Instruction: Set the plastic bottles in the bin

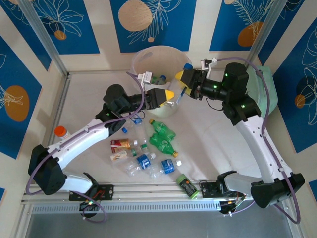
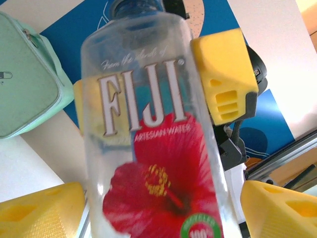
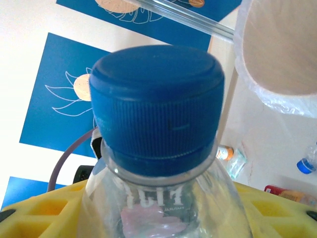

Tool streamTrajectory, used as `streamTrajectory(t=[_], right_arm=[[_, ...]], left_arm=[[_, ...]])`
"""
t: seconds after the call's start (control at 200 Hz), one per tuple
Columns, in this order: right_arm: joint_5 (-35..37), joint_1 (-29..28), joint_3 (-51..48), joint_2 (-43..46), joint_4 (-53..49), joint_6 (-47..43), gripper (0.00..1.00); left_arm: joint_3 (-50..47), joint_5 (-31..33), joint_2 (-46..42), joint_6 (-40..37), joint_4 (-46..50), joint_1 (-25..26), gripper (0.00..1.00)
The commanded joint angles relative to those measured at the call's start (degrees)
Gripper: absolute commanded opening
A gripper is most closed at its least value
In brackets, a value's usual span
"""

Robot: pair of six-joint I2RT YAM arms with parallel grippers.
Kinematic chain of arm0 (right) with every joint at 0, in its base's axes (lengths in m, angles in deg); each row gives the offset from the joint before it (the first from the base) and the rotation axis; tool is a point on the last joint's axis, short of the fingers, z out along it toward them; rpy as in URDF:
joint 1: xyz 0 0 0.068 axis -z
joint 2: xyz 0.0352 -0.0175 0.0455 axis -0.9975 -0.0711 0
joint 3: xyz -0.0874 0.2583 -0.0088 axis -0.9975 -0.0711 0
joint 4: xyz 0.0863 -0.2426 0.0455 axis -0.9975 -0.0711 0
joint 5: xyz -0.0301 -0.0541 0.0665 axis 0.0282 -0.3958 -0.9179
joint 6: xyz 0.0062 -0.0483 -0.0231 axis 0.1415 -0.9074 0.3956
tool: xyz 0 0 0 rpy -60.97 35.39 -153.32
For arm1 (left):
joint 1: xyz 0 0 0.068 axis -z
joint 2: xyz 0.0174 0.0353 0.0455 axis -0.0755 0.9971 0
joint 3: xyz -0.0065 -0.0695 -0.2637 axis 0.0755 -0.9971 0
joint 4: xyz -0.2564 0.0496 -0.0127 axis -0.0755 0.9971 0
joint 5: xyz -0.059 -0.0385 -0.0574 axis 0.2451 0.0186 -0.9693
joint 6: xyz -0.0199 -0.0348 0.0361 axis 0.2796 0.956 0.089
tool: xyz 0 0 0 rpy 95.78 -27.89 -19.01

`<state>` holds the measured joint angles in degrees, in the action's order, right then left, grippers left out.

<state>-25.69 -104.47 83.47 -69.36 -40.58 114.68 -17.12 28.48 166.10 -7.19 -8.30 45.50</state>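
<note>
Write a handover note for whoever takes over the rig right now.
Right gripper: shut on the Fiji bottle near its neck, at the near rim of the bin.
Left gripper: open around the same bottle's body, with a gap at one finger.
Done: the bin's contents are hard to tell.
Left: get this bottle in, then the cluster of bottles on the table between the arms, then the orange-capped bottle at far left.

Robot lab cell: aluminium frame rails (image 1: 148, 196), blue printed panels (image 1: 178, 25), white tabletop (image 1: 208, 134).
</note>
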Motion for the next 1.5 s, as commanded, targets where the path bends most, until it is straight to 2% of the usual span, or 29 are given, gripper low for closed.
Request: streamTrajectory(t=[0.0,0.54,0.66,0.77,0.89,1.045,1.17,1.301,1.496], right_arm=[[-1.14,-0.61,-1.19,-0.2,2.55,1.28,0.59],[0.11,-1.05,-2.52,-0.48,2.68,1.33,0.6],[1.04,-0.71,-1.83,-0.06,0.28,0.06,0.73],[0.96,0.46,-1.9,0.5,-0.48,-0.16,0.81],[1.28,2.89,-1.2,1.23,-3.35,-1.22,0.86],[3.23,7.65,1.16,3.0,-13.41,-6.65,0.87],[3.2,11.31,-0.58,6.17,-18.26,-9.74,0.87],[2.84,13.38,-3.54,9.25,-22.03,-11.6,0.87],[3.35,14.13,-7.99,13.32,-24.35,-12.12,0.87]], left_arm=[[0.77,-1.63,0.54,0.88,-3.86,0.49,0.78],[-0.49,-0.75,-0.25,-2.31,-0.92,0.48,0.62],[-0.11,-0.5,-0.67,-3.53,0.21,0.28,0.6],[0.92,0.03,-0.91,-6.08,3.62,0.32,0.59],[2.09,0.39,-0.87,-7.51,5.83,0.18,0.58],[5.5,0.72,-1.68,-10.55,9.86,-1.6,0.6],[11.15,0.63,-1.13,-14.48,16.52,-4.08,0.61],[21.83,2.35,2.79,-21.59,30.39,-6.3,0.61],[39.55,9.06,12.4,-28.77,48.34,-9.01,0.59]])
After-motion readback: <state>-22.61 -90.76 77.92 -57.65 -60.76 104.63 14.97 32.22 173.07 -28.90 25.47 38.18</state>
